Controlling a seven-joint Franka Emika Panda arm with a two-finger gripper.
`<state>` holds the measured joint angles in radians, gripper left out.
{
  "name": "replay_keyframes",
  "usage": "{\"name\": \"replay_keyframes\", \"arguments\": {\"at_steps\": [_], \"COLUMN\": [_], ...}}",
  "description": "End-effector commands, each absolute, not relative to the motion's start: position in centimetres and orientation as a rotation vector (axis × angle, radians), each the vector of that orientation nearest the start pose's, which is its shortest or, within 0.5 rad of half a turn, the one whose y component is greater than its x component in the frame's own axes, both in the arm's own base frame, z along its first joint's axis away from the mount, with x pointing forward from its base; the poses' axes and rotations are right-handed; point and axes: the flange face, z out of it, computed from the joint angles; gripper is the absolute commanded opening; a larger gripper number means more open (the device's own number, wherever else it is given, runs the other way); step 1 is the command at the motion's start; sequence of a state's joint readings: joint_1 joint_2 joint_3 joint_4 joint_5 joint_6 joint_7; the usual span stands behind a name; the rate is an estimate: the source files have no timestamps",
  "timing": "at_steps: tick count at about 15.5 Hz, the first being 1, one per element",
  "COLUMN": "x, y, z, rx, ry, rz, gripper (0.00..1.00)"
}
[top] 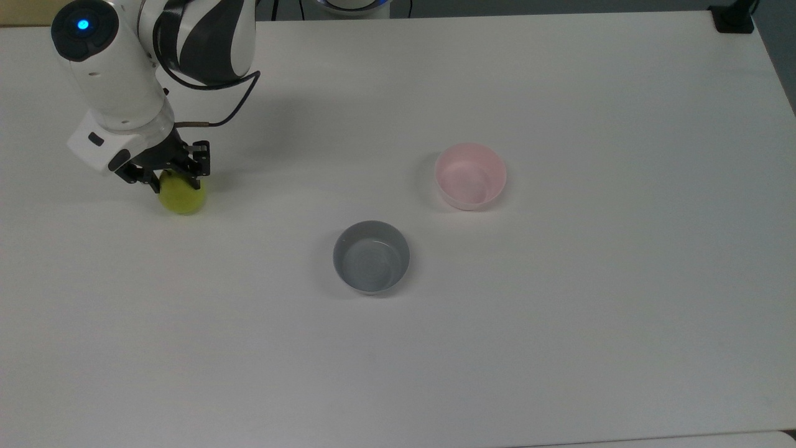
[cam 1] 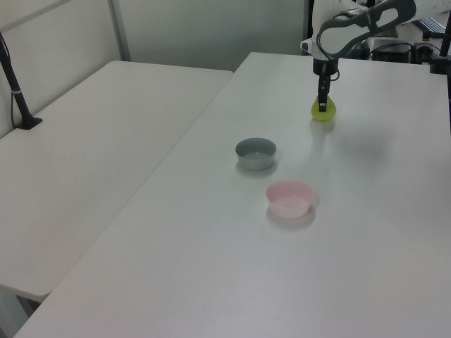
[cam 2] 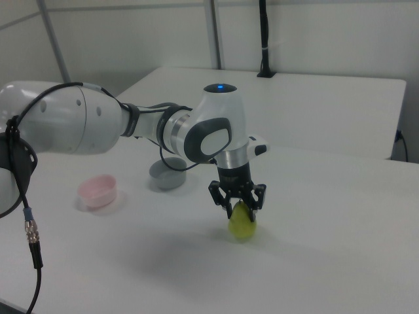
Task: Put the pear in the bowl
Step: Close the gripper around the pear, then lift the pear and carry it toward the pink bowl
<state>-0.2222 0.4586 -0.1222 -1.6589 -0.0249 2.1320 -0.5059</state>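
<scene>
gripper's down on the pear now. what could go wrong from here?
1. The gripper straddles only the narrow top of the pear, which sits on the table. The rounded fruit may slip or tip when lifted.
2. The grey bowl lies between the pear and the pink bowl in the top view; a low carry could clip it, or the pear could be dropped in the wrong bowl.
</scene>
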Motion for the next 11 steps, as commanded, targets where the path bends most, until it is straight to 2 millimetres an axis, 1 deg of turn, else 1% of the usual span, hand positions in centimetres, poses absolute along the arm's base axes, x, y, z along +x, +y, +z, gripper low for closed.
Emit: {"name": "replay_keyframes", "arguments": {"at_steps": [1, 3, 5, 7, 9, 11], "x": [63.3, 62.7, 62.4, 61.7, 61.6, 61.2], "y": [-21.9, -21.4, -20.9, -19.9, -18.0, -16.1], "z": [38.1, 40.1, 42.2, 44.6, 47.4, 50.3], "rx": [-3.216, -3.204, -3.201, -3.190, -3.184, -3.179], "ry": [-0.267, -0.274, -0.278, -0.271, -0.246, -0.274], "rz": [-0.047, -0.012, -0.029, -0.019, -0.013, -0.020], "gripper": [0.00, 0.00, 0.00, 0.00, 0.00, 0.00]}}
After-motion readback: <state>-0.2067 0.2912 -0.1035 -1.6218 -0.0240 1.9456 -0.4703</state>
